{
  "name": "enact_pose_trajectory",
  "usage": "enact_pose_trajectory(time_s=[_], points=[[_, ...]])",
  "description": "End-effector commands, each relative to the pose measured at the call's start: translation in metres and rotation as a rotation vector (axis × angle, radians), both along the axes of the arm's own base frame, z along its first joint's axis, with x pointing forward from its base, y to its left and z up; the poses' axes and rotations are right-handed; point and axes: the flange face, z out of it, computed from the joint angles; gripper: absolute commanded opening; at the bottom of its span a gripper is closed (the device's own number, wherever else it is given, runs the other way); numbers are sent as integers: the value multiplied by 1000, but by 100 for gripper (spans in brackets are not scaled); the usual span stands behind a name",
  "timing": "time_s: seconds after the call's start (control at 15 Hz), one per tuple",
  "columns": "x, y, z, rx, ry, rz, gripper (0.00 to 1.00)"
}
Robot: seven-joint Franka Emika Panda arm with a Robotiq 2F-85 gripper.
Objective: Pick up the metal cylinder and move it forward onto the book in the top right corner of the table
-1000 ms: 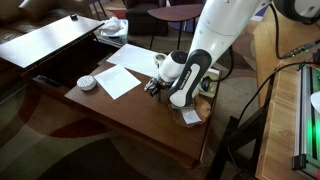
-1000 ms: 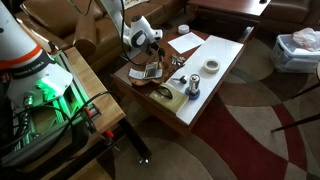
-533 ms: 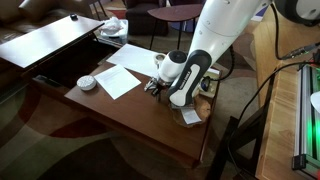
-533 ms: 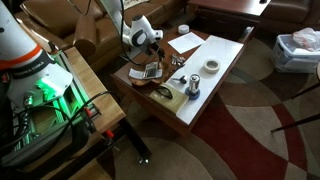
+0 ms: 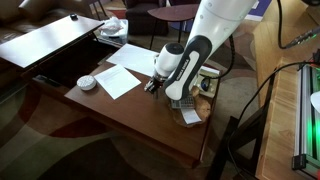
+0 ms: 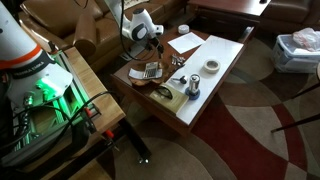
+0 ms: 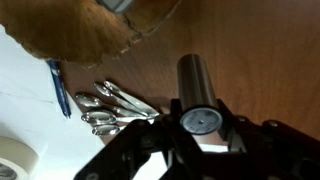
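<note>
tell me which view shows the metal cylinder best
The wrist view: the metal cylinder sits near the centre, end cap toward the camera, flanked by the gripper. In both exterior views I cannot make it out beside the arm.

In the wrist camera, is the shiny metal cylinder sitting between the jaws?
Yes, the shiny metal cylinder sits right between the two dark jaws, which close against its sides.
</note>
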Motion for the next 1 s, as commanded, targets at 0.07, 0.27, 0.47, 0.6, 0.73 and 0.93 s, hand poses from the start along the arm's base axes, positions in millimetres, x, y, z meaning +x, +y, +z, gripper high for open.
enact_pose_trajectory(time_s=[0.07,0.27,0.47,0.6,0.73,0.93], points=[[8,-37,95,93,20,-50,12],[5,-96,145,50,8,-179,12],[-10,-144,170,0,39,-272,12],[10,-141,163,3,-4,-224,37],[12,-141,164,7,-8,-222,37],[12,-131,160,13,-2,-209,37]])
